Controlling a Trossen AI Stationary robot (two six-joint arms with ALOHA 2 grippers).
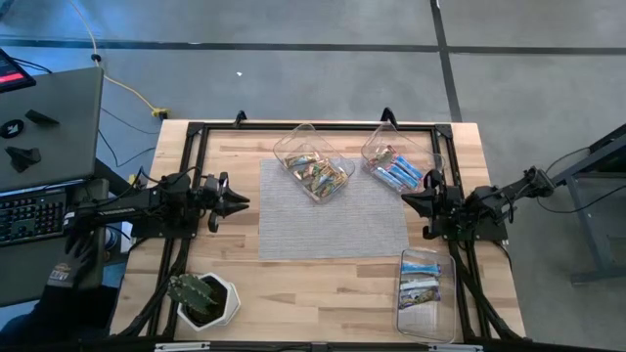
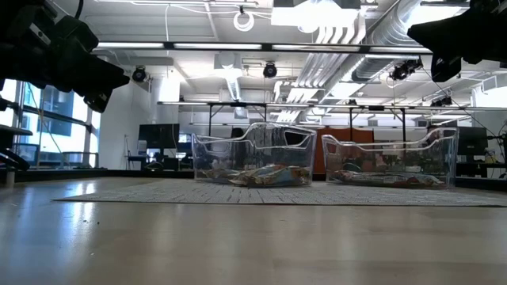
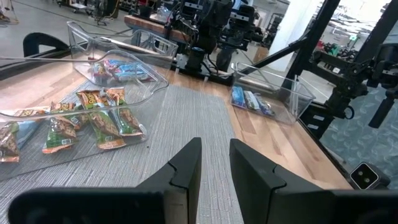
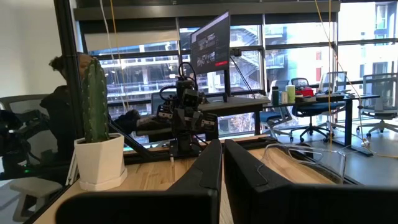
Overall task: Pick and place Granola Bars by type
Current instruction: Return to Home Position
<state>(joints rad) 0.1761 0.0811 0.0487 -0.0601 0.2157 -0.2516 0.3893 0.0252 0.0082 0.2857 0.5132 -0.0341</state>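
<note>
The wooden tabletop (image 1: 196,284) carries a grey mat (image 1: 333,225) at its centre. By the far edge stand two clear bins: the middle bin (image 1: 293,145) holds tan granola bars (image 1: 318,174), and the corner bin (image 1: 383,132) at far right holds mostly blue bars (image 1: 396,174). A third bin (image 1: 427,318) in the near-right corner holds blue-and-white bars (image 1: 421,279). The left pincer (image 1: 243,202) hangs near the left edge, narrowly parted and empty — the right pincer (image 1: 406,202), near the right edge, is all but closed and empty.
</note>
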